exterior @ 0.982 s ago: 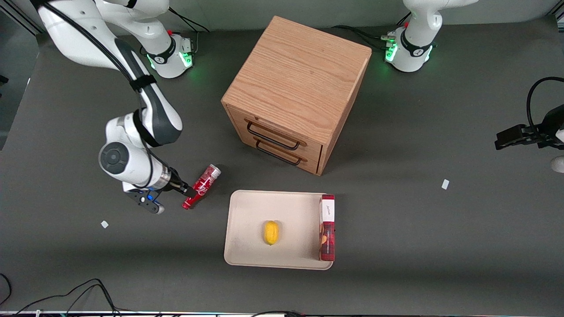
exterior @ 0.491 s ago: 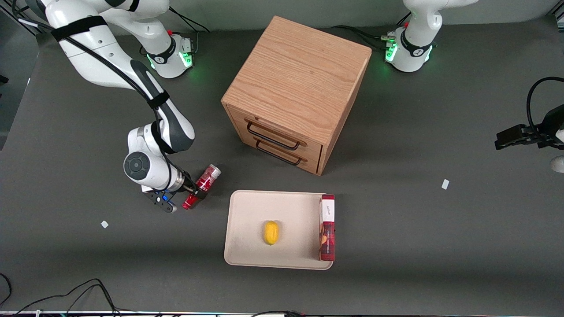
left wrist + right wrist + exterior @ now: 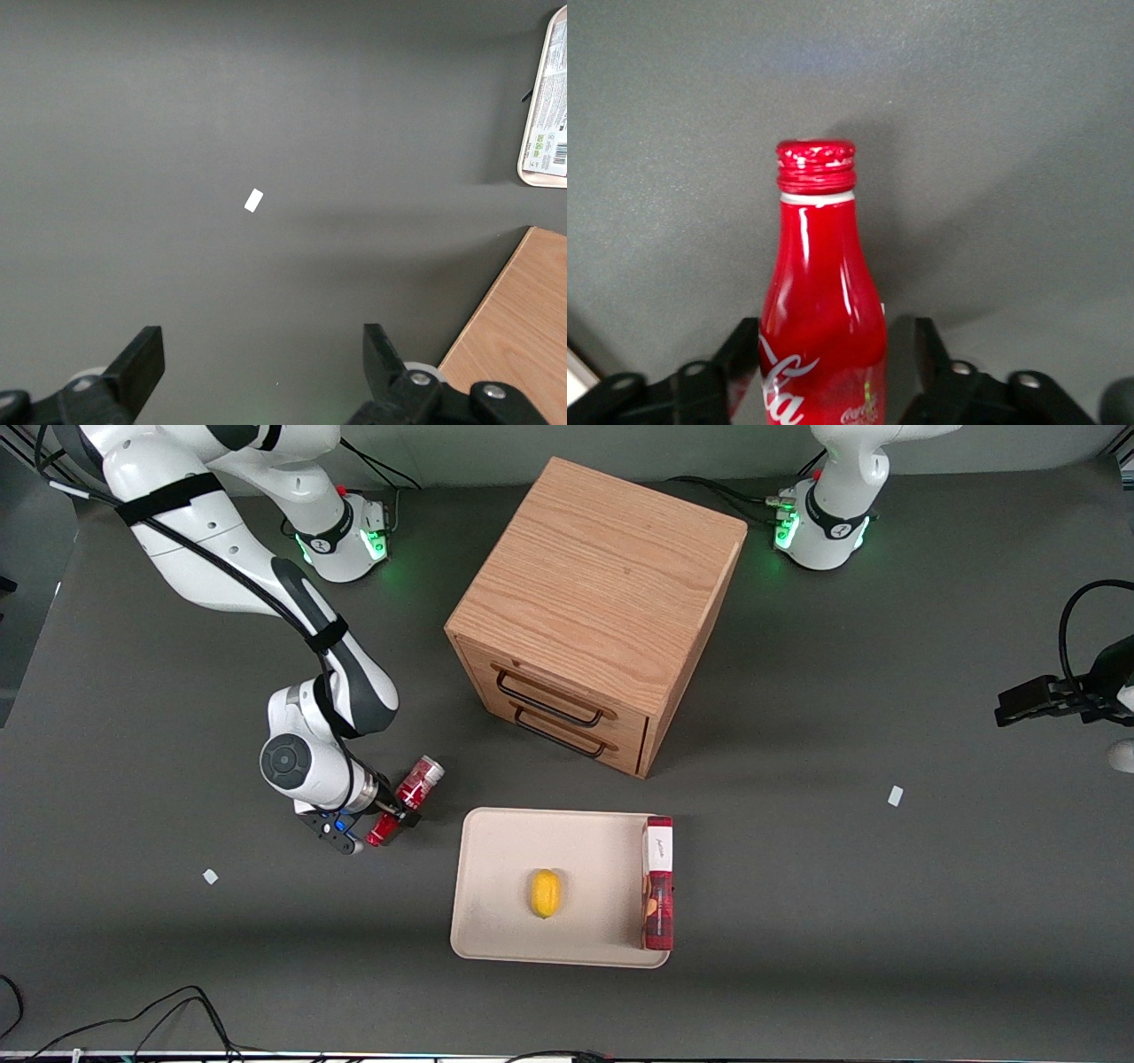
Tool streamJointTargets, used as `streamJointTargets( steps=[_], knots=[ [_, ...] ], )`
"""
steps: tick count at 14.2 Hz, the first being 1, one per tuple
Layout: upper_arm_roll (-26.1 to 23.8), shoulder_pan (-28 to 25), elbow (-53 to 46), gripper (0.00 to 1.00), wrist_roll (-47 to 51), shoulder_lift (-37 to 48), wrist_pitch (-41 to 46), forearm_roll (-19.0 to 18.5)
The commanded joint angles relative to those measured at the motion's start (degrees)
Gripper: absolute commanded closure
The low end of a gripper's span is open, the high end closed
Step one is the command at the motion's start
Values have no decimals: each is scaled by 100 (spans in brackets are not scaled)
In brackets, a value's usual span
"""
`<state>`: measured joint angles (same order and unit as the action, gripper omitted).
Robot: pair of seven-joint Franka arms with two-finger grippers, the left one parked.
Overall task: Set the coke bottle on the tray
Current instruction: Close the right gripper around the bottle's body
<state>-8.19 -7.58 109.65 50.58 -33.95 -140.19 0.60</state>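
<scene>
The coke bottle [image 3: 416, 784] lies on its side on the dark table, a short way from the tray toward the working arm's end, with its red cap nearer the front camera and its silvery base farther from it. My right gripper [image 3: 395, 812] is low at the table, its fingers either side of the bottle's body. In the right wrist view the bottle [image 3: 819, 292] sits between the black fingers [image 3: 747, 347] with a gap showing at one finger, so the gripper [image 3: 837, 354] is open. The beige tray [image 3: 496, 868] lies nearer the front camera than the cabinet.
On the tray lie a yellow lemon-like fruit [image 3: 546, 893] and a flat red box [image 3: 658, 883] along the rim toward the parked arm. A wooden drawer cabinet [image 3: 594, 602] stands mid-table. Small white scraps [image 3: 210, 876] [image 3: 895, 795] lie on the table.
My right arm has moved down, and the gripper has come down astride the bottle's body. The bottle has not moved.
</scene>
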Motion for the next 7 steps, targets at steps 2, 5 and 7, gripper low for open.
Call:
streamJointTargets(
  steps=[2, 5, 7],
  knots=[
    [-95, -15, 31, 91, 119, 3, -141, -25],
    [-104, 2, -48, 100, -74, 318, 60, -51],
    [-104, 11, -468, 100, -293, 468, 638, -68]
  ],
)
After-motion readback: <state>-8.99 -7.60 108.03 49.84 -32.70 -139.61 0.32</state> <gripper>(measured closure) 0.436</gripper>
